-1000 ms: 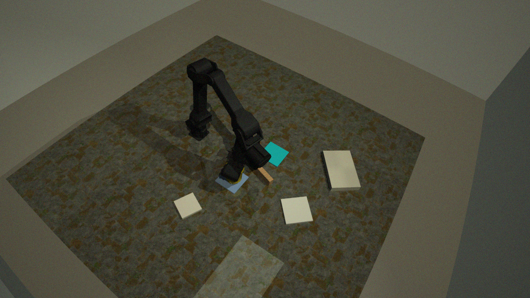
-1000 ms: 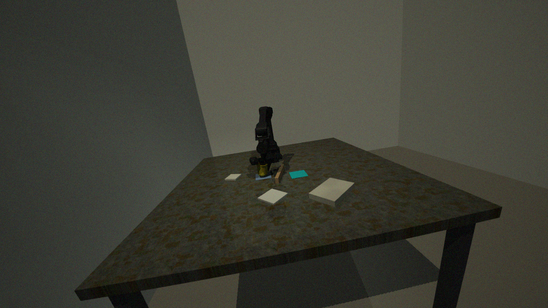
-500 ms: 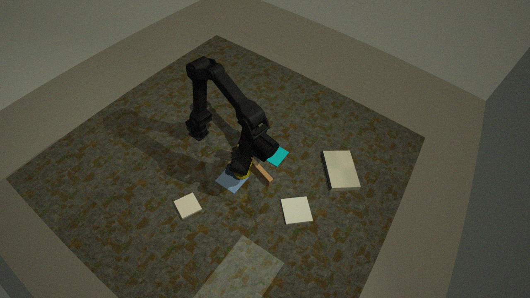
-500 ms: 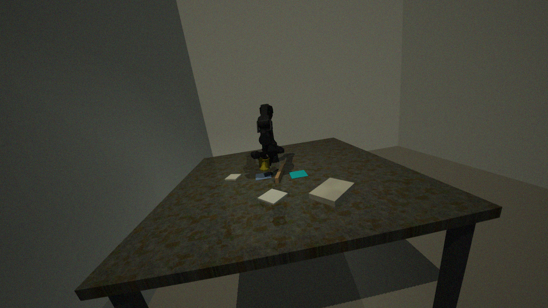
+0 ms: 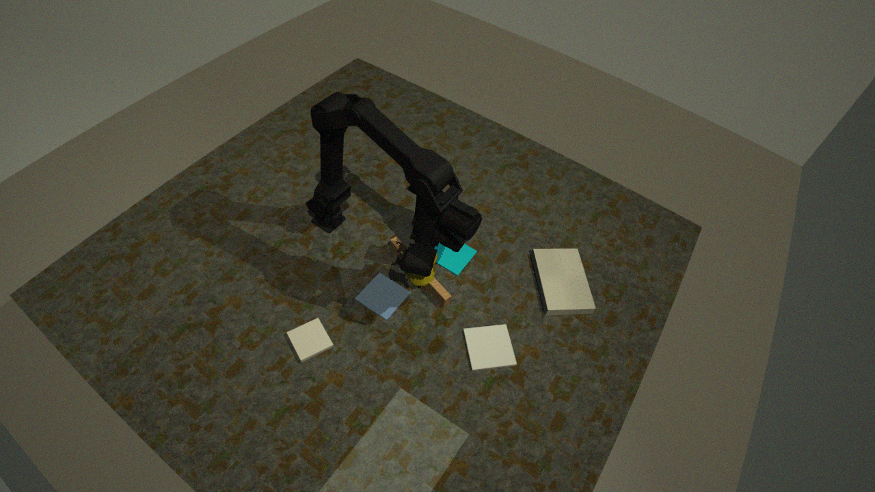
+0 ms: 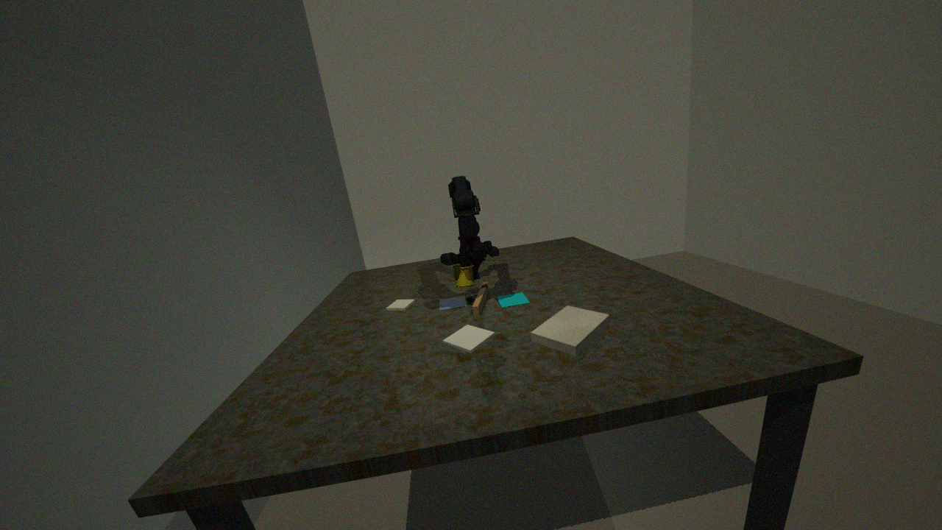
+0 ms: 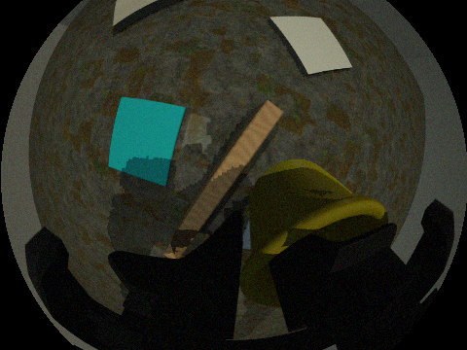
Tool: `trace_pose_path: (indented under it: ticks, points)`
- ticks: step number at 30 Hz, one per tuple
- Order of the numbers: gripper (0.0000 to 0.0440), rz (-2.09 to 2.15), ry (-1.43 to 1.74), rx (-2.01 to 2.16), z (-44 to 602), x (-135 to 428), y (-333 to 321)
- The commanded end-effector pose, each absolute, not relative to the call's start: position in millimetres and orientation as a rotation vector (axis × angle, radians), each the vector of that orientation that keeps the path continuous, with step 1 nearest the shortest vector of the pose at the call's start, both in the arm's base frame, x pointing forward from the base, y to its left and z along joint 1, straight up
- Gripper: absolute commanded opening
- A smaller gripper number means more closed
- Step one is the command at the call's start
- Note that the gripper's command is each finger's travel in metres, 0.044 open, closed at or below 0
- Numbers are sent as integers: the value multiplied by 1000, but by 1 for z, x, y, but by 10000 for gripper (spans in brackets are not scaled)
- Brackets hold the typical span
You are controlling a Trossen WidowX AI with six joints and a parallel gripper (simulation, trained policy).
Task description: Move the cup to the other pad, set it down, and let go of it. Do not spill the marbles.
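Currently, the pincer [image 5: 411,276] [image 6: 464,266] [image 7: 249,216] is pinching the wall of a yellow cup [image 5: 422,280] [image 6: 464,277] [image 7: 292,199], which appears raised above the worktop [image 5: 367,379] [image 6: 474,395] [image 7: 224,53]. Seen from above, a blue-grey pad [image 5: 380,296] [image 6: 452,302] [image 7: 247,236] lies near the cup at about eight o'clock, and a turquoise pad [image 5: 460,259] [image 6: 513,299] [image 7: 146,136] near it at about two o'clock. A low wooden bar [image 5: 441,290] [image 6: 480,300] [image 7: 224,175] runs between the two pads. The marbles cannot be seen.

The step in hand looks like carrying the cup over the bar, probably towards the turquoise pad. To do it well, keep the cup high enough for its base to pass over the wood, and travel slowly and evenly, keeping the mouth upward; a jerk or a tip could throw marbles out. Hold the pinch firm, since a grip on one side may let the cup swing. Over the pad's middle, pause, lower straight down until the base sits flat, then spread the pincer gently and back away without dragging the rim.

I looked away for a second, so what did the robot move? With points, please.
The gripper [image 5: 420,269] [image 6: 464,269] [image 7: 249,216] lifted the yellow cup [image 5: 422,279] [image 6: 464,277] [image 7: 292,199] off the blue pad [image 5: 383,296] [image 6: 452,302] and carried it toward the teal pad [image 5: 457,259] [image 6: 513,299] [image 7: 146,138]. It kept hold. The pads and wooden bar [image 5: 440,289] [image 6: 480,300] [image 7: 229,175] stayed put.
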State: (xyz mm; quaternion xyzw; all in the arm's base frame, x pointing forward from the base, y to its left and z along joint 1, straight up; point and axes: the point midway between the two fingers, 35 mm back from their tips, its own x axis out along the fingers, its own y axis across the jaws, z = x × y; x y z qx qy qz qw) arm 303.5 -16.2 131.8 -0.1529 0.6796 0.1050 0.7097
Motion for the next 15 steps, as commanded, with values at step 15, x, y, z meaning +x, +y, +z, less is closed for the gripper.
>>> trace_pose_path:
  ticks: [15]
  points:
    - [0,281,1407,-377,138,324,45]
